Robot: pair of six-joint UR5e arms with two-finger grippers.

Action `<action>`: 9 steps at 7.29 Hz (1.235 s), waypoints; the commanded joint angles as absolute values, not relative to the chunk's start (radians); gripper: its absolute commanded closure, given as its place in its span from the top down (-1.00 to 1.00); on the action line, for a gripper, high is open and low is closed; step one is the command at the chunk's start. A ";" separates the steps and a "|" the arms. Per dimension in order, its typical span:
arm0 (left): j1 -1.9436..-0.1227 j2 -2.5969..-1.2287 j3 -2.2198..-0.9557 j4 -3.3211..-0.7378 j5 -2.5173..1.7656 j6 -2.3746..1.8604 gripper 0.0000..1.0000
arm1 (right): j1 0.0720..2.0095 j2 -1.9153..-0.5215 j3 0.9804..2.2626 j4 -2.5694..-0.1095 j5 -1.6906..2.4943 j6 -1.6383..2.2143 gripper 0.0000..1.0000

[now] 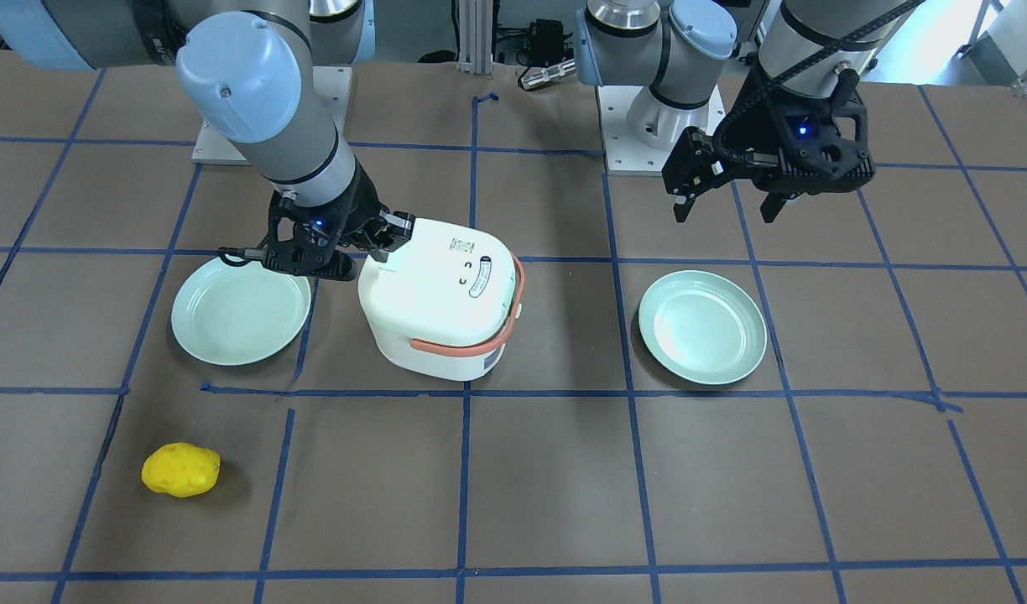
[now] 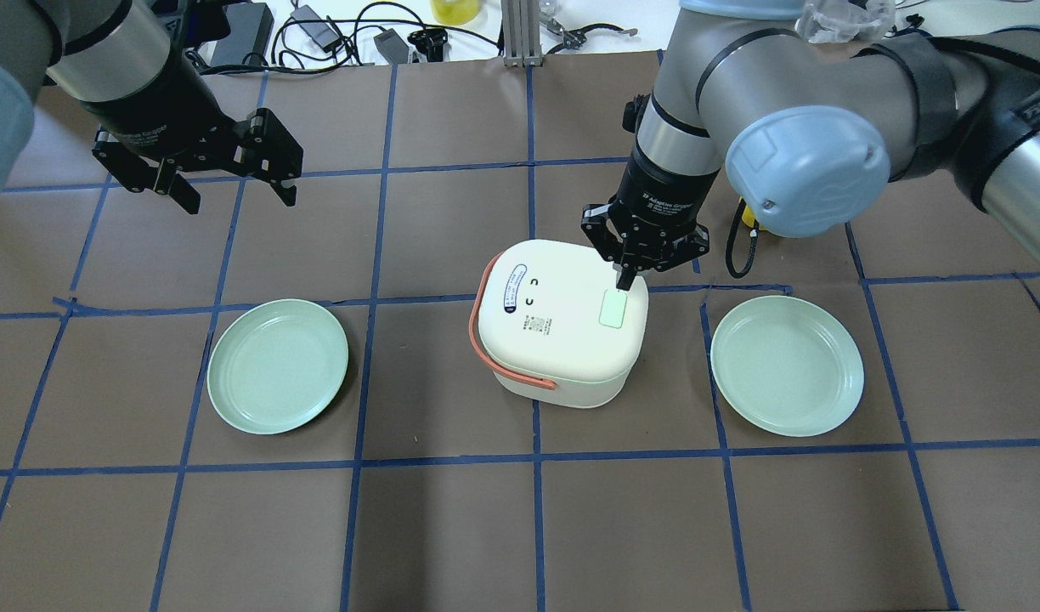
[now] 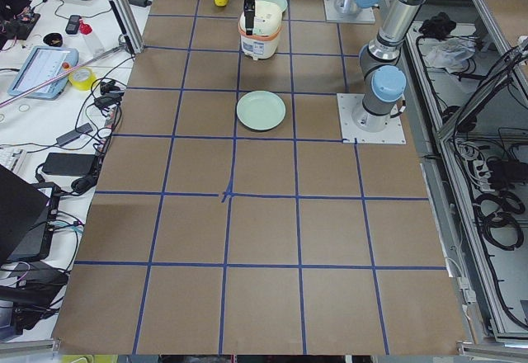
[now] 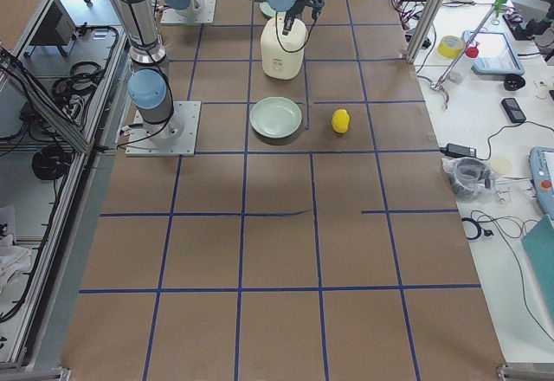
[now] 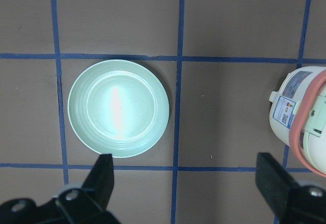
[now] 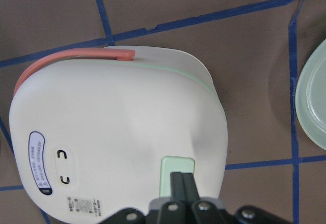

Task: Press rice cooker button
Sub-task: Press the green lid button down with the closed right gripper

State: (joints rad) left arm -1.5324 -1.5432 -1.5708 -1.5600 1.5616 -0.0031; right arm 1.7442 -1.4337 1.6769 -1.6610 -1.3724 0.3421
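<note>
A white rice cooker [image 2: 558, 327] with an orange handle stands mid-table, its lid down. A pale green button [image 2: 613, 308] sits on the lid's right side. My right gripper [image 2: 625, 285] is shut and empty, pointing down, with its fingertips at the button's far edge. The right wrist view shows the shut fingers [image 6: 182, 183] overlapping the button [image 6: 177, 164]. In the front view this gripper [image 1: 388, 243] is at the cooker's [image 1: 438, 298] back left corner. My left gripper [image 2: 238, 200] is open and empty, hovering high over the table's far left, away from the cooker.
A pale green plate [image 2: 278, 365] lies left of the cooker and another [image 2: 788, 365] lies right of it. The left wrist view looks down on the left plate [image 5: 118, 108]. A yellow lumpy object [image 1: 180, 470] lies on the far side of the table, beyond the right plate.
</note>
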 commanded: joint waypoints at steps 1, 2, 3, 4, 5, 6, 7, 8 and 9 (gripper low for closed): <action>-1.532 -1.543 -1.571 -1.560 1.562 -0.003 1.00 | 1.753 -1.427 1.701 -1.669 -1.371 0.345 -1.00; -1.532 -1.543 -1.571 -1.560 1.562 -0.003 1.00 | 1.755 -1.427 1.703 -1.669 -1.371 0.345 -1.00; -1.532 -1.543 -1.571 -1.560 1.562 -0.003 1.00 | 1.755 -1.424 1.704 -1.669 -1.371 0.345 -1.00; -1.532 -1.543 -1.571 -1.560 1.562 -0.003 1.00 | 1.755 -1.422 1.704 -1.669 -1.371 0.345 -1.00; -1.532 -1.543 -1.571 -1.560 1.562 -0.003 1.00 | 1.755 -1.416 1.704 -1.670 -1.373 0.345 -1.00; -1.532 -1.543 -1.571 -1.560 1.562 -0.005 1.00 | 1.755 -1.411 1.704 -1.669 -1.373 0.345 -1.00; -1.532 -1.543 -1.571 -1.560 1.562 -0.003 1.00 | 1.755 -1.411 1.704 -1.669 -1.373 0.345 -1.00; -1.532 -1.543 -1.571 -1.560 1.562 -0.003 1.00 | 1.755 -1.411 1.704 -1.667 -1.373 0.345 -1.00; -1.532 -1.543 -1.571 -1.560 1.562 -0.003 1.00 | 1.755 -1.410 1.704 -1.667 -1.373 0.345 -1.00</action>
